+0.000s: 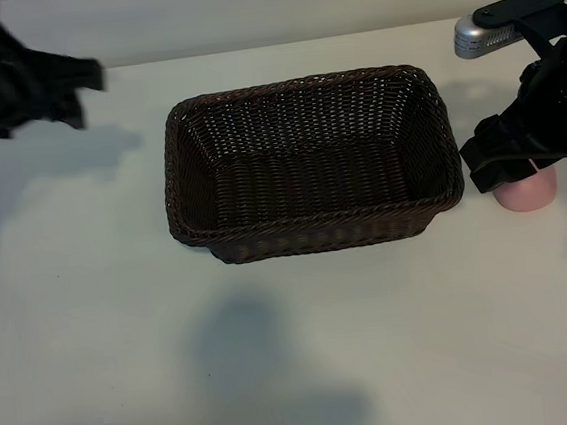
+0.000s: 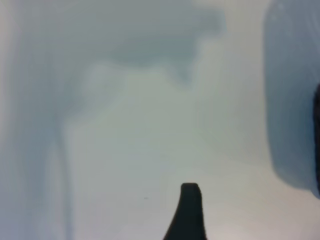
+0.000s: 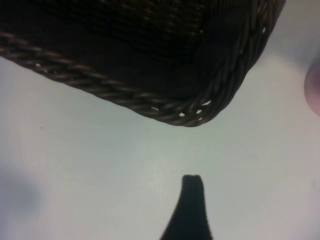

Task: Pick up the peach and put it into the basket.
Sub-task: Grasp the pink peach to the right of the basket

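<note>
The peach (image 1: 526, 194), small and pale pink, sits on the white table just right of the basket (image 1: 316, 231). The basket is a dark-brown woven wicker one at the table's middle, and nothing shows inside it. My right gripper (image 1: 515, 162) hangs to one side of the peach and hides its top; it is open and holds nothing. In the right wrist view one dark finger (image 3: 192, 200) stands over bare table, with the basket's corner (image 3: 200, 107) ahead and the peach (image 3: 314, 90) at the frame's edge. My left gripper (image 1: 86, 96) is open at the far left, away from the basket.
The white table (image 1: 93, 321) spreads in front of the basket and to its left. A silver and black camera is mounted on my right arm. In the left wrist view one finger (image 2: 190, 210) shows over bare table.
</note>
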`<action>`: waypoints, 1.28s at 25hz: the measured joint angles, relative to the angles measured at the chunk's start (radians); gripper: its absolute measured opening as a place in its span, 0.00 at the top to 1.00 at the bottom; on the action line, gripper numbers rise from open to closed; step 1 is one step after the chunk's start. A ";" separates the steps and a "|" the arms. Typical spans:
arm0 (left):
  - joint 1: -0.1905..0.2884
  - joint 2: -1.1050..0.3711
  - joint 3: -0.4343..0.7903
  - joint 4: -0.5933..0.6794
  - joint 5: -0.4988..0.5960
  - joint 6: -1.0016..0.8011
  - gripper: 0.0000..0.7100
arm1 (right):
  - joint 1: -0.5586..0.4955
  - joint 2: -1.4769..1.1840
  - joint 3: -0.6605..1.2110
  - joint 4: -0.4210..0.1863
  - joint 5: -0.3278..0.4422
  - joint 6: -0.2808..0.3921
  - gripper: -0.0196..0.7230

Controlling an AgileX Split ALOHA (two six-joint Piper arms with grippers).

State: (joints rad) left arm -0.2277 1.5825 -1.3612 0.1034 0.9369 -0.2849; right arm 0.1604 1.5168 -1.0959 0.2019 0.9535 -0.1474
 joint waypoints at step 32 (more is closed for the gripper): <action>0.075 -1.165 0.550 -0.302 -0.070 0.402 0.16 | 0.000 0.000 0.000 -0.004 0.003 0.000 0.17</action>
State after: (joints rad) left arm -0.1523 0.4177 -0.8110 -0.1989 0.8667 0.1175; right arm 0.1604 1.5168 -1.0959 0.1982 0.9569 -0.1474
